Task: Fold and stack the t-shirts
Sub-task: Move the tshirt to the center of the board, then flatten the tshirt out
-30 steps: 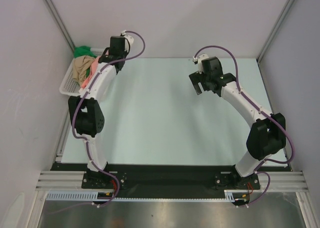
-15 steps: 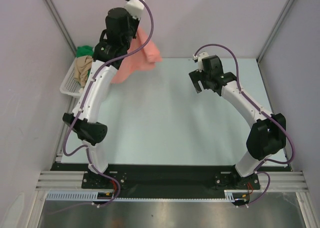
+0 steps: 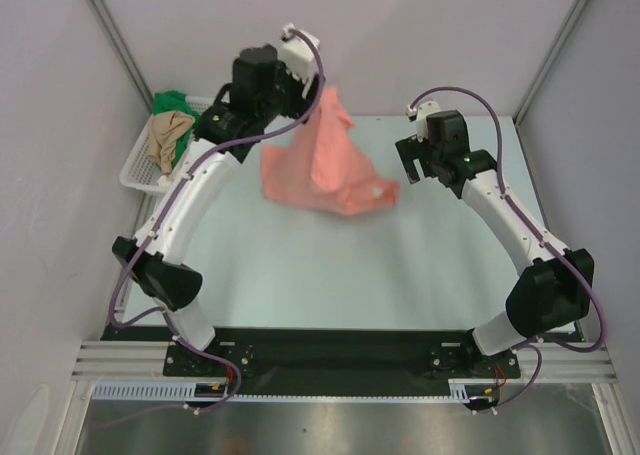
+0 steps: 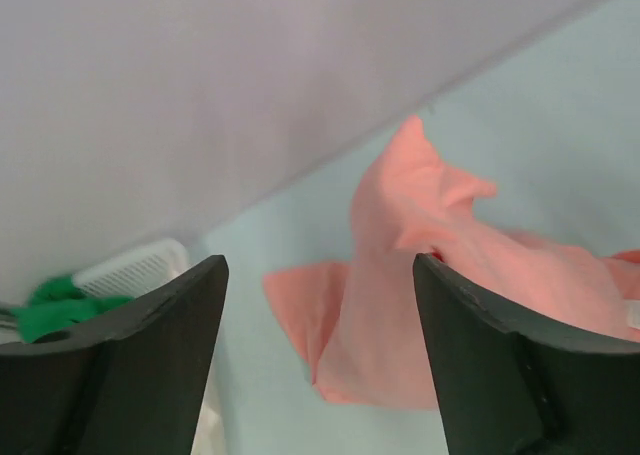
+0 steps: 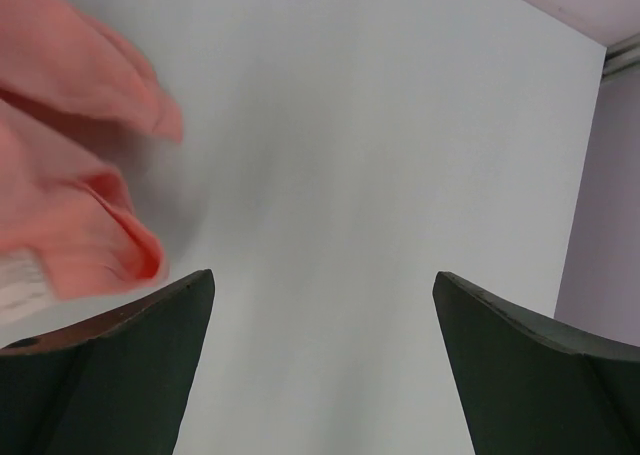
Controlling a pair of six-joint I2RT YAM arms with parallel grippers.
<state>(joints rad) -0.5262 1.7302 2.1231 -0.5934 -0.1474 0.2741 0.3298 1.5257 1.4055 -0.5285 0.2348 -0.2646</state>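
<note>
Bench (image 3: 300, 265): pale surface, closed in by grey walls at the far end and both sides.
Pink shirt (image 3: 325, 170): a rumpled heap over the far middle of the bench, between the two arms, with one corner pointing up. I cannot tell whether it lies fully settled.
Left gripper (image 4: 318, 275): jaws wide apart and gripping nothing, with the pink shirt below them.
Right gripper (image 5: 322, 280): jaws wide apart and empty, just right of the pink shirt.
Basket (image 3: 133, 170): at the far left edge, with a green shirt (image 3: 170, 103) and a tan shirt (image 3: 168, 135) bunched inside.

salmon-pink t-shirt (image 3: 325, 170) mid-table, basket (image 3: 130, 178) far left, open table (image 3: 330, 275) nearer
</note>
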